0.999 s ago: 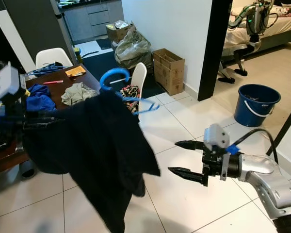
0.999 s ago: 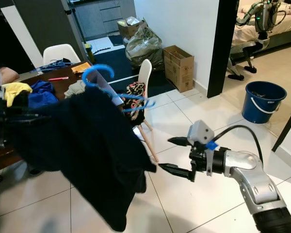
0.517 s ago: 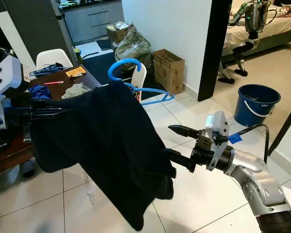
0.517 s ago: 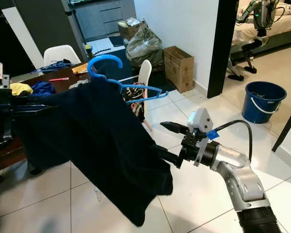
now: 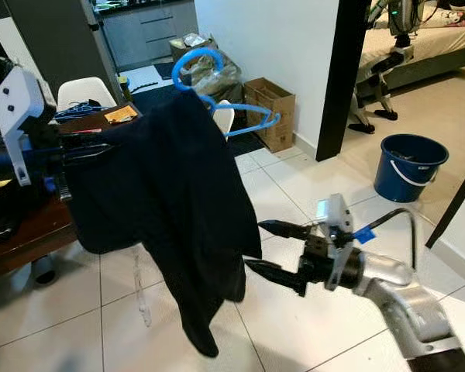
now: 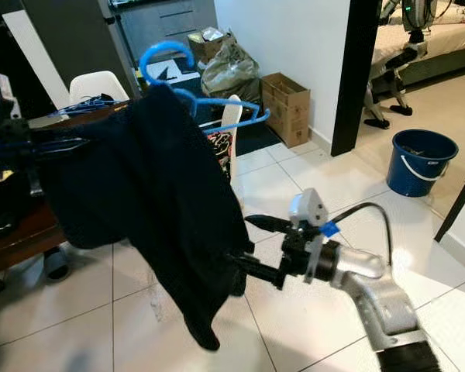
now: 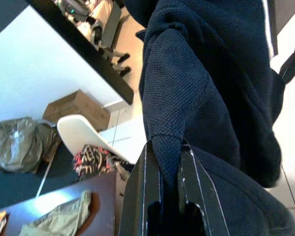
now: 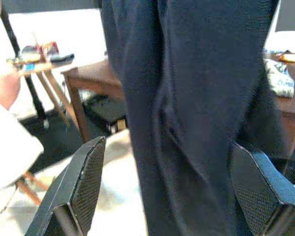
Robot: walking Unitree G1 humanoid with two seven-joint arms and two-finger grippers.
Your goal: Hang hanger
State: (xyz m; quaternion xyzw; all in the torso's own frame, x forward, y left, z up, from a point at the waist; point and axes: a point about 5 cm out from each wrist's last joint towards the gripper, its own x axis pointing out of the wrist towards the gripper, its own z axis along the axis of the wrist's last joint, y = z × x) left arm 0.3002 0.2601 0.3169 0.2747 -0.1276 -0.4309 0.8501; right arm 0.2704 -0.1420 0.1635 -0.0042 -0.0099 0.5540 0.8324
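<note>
Left eye view is showing the blue plastic hanger [image 5: 217,93] riding high in the air, its round hook uppermost and its thin curved shoulder bar running away toward the robot's right, over the white chair [image 5: 223,118]. A dark, coarse-knit garment [image 5: 167,209] is draping from it in a long vertical fall, its hem trailing well above the tiled floor [image 5: 310,325]. The left end effector [image 5: 81,151] is pinching a fold of that cloth at shoulder height, its fingers closed on it in the left wrist view. The right end effector [image 5: 273,249] is sitting lower, just beside the garment's trailing edge, jaws spread wide, pointing at the cloth. The hanger's hook is lying up and to the left of it, nearer the left arm. Behind, the brown table [image 5: 31,232] is carrying crumpled clothes.
</note>
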